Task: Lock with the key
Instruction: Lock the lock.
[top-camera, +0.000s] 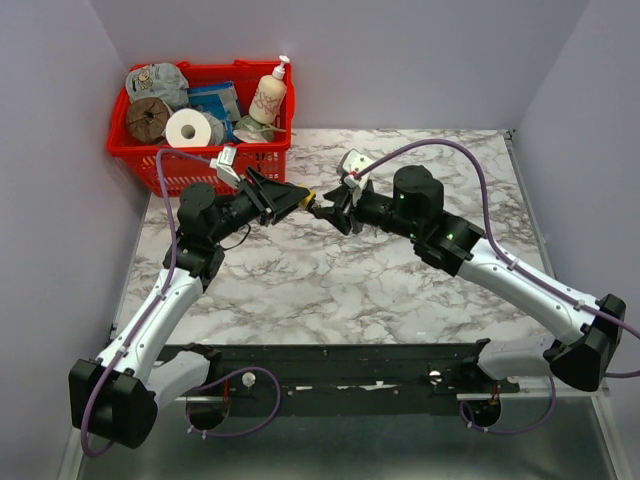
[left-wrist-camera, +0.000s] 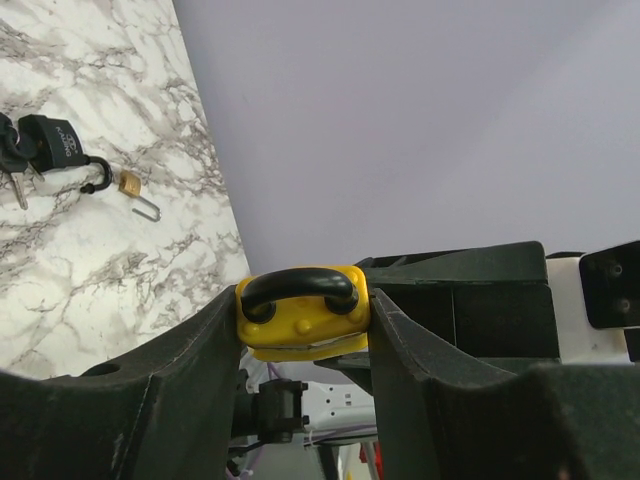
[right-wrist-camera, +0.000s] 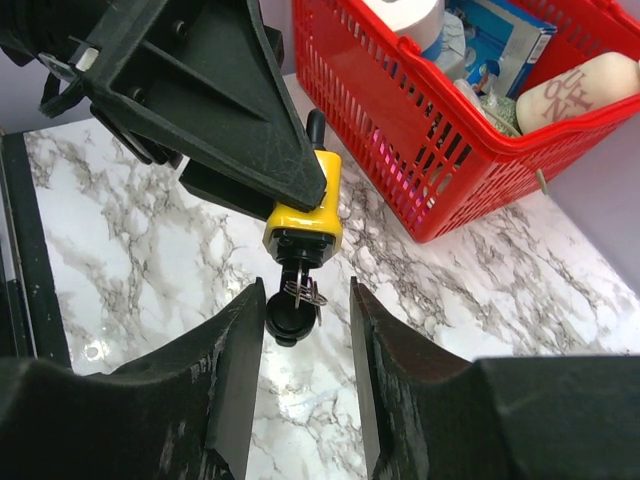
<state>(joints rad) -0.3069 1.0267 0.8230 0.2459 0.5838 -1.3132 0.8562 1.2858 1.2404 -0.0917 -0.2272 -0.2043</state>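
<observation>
Yellow padlock (left-wrist-camera: 302, 318) is up in the air rather than on the desk (top-camera: 330, 300). It's clenched across its body by the left pincer (top-camera: 290, 200), a bit above the middle of the overhead view. The key (right-wrist-camera: 284, 320) is already in the keyhole, with its black head and a little ring poking out of the lock's underside. The right pincer (top-camera: 330, 212) is released with its jaws spread. In its own wrist view the key head sits in the gap between the two fingers, slightly left of centre, touching neither as far as I can see. The bit that matters is that the key's long axis runs straight out of the lock toward the right pincer, pretty much in line with it, so the right arm is the obvious one for the job. My guess is it needs to nip the head and twist about that axis while the left holds firm. I can't tell whether the shackle is seated. A black padlock (left-wrist-camera: 55, 140) and a brass padlock (left-wrist-camera: 129, 182) lie on the desk, upper left of the left wrist view.
</observation>
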